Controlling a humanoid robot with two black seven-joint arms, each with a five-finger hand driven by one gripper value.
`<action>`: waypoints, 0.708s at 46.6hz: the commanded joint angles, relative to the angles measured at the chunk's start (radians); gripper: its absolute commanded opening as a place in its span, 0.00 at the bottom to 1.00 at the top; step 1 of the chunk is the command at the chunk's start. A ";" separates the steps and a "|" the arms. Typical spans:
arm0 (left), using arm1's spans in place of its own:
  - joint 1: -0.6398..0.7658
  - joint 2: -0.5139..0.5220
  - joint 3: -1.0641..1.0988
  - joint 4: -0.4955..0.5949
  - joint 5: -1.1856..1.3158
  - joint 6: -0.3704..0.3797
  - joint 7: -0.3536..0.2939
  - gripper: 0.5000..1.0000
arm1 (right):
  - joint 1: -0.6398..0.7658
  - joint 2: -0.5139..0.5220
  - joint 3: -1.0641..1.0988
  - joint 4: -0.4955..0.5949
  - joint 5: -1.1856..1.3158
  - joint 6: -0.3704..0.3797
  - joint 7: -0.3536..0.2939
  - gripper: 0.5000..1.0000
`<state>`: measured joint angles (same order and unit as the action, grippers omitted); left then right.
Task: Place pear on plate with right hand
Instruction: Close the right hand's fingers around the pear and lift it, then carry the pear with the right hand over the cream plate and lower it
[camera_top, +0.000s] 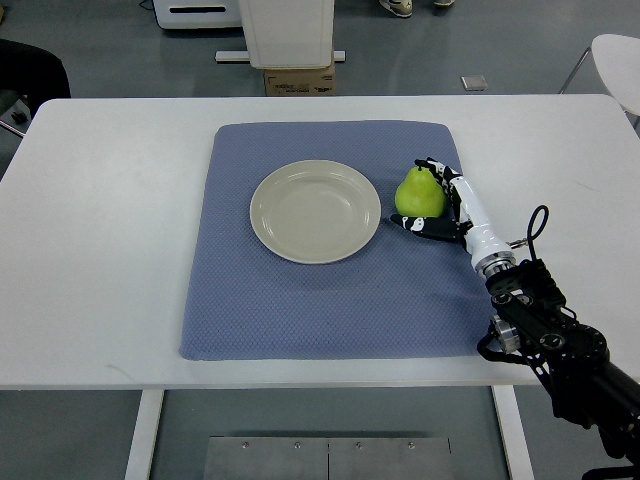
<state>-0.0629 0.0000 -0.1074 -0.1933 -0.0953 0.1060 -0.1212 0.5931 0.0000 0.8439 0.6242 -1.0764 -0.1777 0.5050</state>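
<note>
One green pear (419, 193) upright on the blue mat (300, 300), just right of the cream plate (315, 211), not on it. Cupped from the right by the right hand (440, 205): fingers (432, 166) curled over the top, thumb (425, 227) beneath the near side, wrapped around the fruit. White table (100, 250) beneath.

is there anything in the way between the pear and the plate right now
Nothing visible. The pear stands on the blue mat just right of the plate, with only bare mat between them. The right hand is wrapped around the pear from its right side.
</note>
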 joint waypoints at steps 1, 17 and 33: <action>0.000 0.000 0.000 0.000 0.000 0.000 0.000 1.00 | 0.004 0.000 -0.002 0.002 0.000 0.003 0.006 0.00; 0.000 0.000 0.000 0.000 0.000 0.000 0.000 1.00 | 0.008 0.000 0.006 0.000 0.001 0.003 0.041 0.00; 0.000 0.000 0.000 0.000 0.002 0.000 0.000 1.00 | 0.099 0.000 0.001 0.008 0.007 -0.028 0.033 0.00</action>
<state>-0.0629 0.0000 -0.1074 -0.1932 -0.0948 0.1057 -0.1211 0.6664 -0.0001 0.8513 0.6298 -1.0699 -0.2063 0.5457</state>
